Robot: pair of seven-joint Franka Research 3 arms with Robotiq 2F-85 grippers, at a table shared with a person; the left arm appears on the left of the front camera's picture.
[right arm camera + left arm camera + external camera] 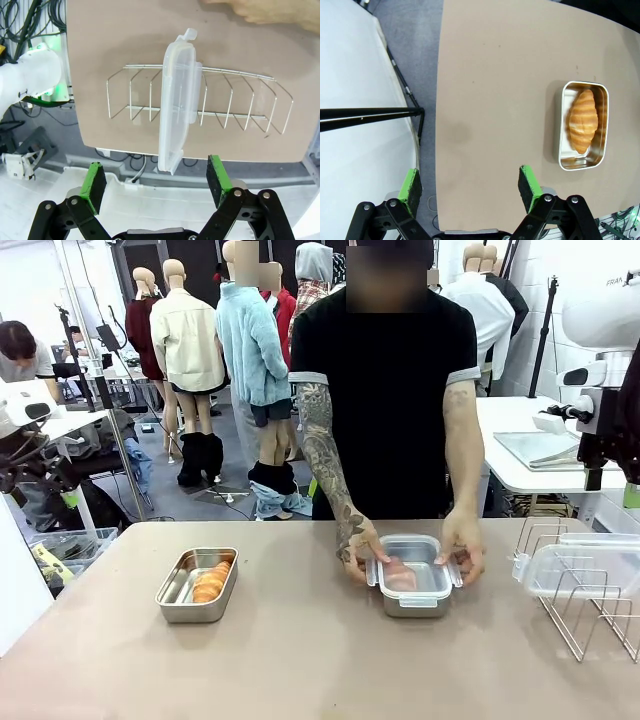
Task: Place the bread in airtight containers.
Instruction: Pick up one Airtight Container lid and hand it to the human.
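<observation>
A golden croissant [211, 581] lies in an uncovered steel container [183, 591] left of the table's middle; the left wrist view shows the same croissant [583, 121] in its container [565, 127]. A second container [413, 603] sits in the middle with a croissant [401, 576] under a clear lid, and a person's two hands [358, 548] press on that lid. My left gripper [471, 186] hangs open above the table's left edge. My right gripper [157, 180] hangs open above a clear lid [177, 101] standing on edge in a wire rack [240, 102].
The wire rack [582, 595] with the clear lid [575, 562] stands at the table's right end. A person's hand [270, 11] shows at the top of the right wrist view. White tables stand behind on both sides.
</observation>
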